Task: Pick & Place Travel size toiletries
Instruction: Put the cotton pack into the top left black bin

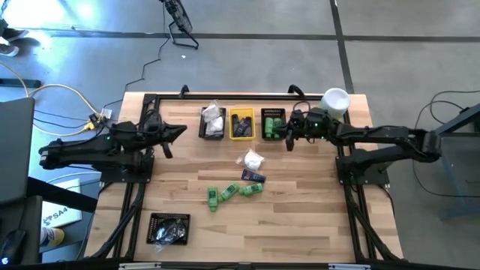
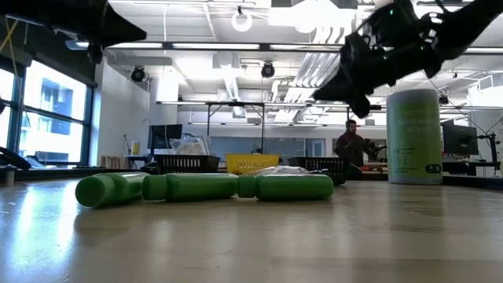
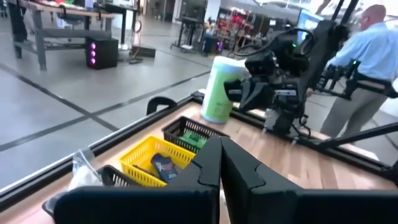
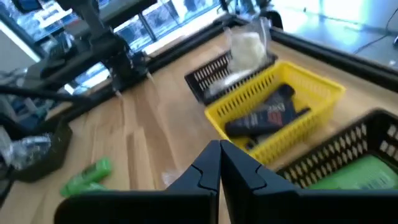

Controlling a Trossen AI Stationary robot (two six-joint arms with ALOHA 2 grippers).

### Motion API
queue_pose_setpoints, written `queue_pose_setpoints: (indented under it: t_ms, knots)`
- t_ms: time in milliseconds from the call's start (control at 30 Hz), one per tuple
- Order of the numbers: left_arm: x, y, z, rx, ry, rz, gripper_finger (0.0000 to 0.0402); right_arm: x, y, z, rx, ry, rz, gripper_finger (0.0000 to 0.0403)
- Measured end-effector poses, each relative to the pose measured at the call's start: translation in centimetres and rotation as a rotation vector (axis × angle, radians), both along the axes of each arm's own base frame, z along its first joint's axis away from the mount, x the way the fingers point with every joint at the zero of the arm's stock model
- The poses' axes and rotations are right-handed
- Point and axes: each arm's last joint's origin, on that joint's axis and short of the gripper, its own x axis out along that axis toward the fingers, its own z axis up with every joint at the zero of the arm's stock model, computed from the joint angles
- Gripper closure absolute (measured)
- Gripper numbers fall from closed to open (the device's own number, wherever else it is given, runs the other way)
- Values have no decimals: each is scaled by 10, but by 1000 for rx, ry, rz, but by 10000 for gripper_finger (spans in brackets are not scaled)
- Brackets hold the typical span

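High view: your right hand [image 1: 289, 135] closed, empty, hung above far black bin [image 1: 273, 124]; left hand [image 1: 178, 131] closed, idle. Green bottles [image 1: 234, 193], packet [image 1: 253, 159], tube [image 1: 253, 176] lay mid-counter. Risk: closed fingers knocking bottles rolling.

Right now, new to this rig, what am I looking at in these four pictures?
Two robot arms work at a wooden table. One picture looks straight down, one looks level across the tabletop, and one comes from each wrist. The left gripper and right gripper are both shut and hold nothing, near three bins at the far edge: a black bin with white packets, a yellow bin with dark tubes, another black bin with green bottles. Loose green bottles, a packet and a tube lie mid-table.
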Motion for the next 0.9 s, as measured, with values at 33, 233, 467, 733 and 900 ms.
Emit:
queue_pose_setpoints:
  t_ms: [33,233,467,733,900]
  knots:
    - [-3,0,0,1,-6,0,401,5,4,4,-8,-6,-13,401]
    - [-17,-2,0,2,-21,2,401,36,27,21,-60,40,-149,401]
    - [-24,-2,-7,-3,35,2,401,64,45,15,121,70,-170,401]
    - [-24,-2,-8,-4,42,2,401,60,61,-4,423,231,-178,401]
    - [-24,-2,-8,1,45,4,401,54,64,-12,555,315,-252,401]
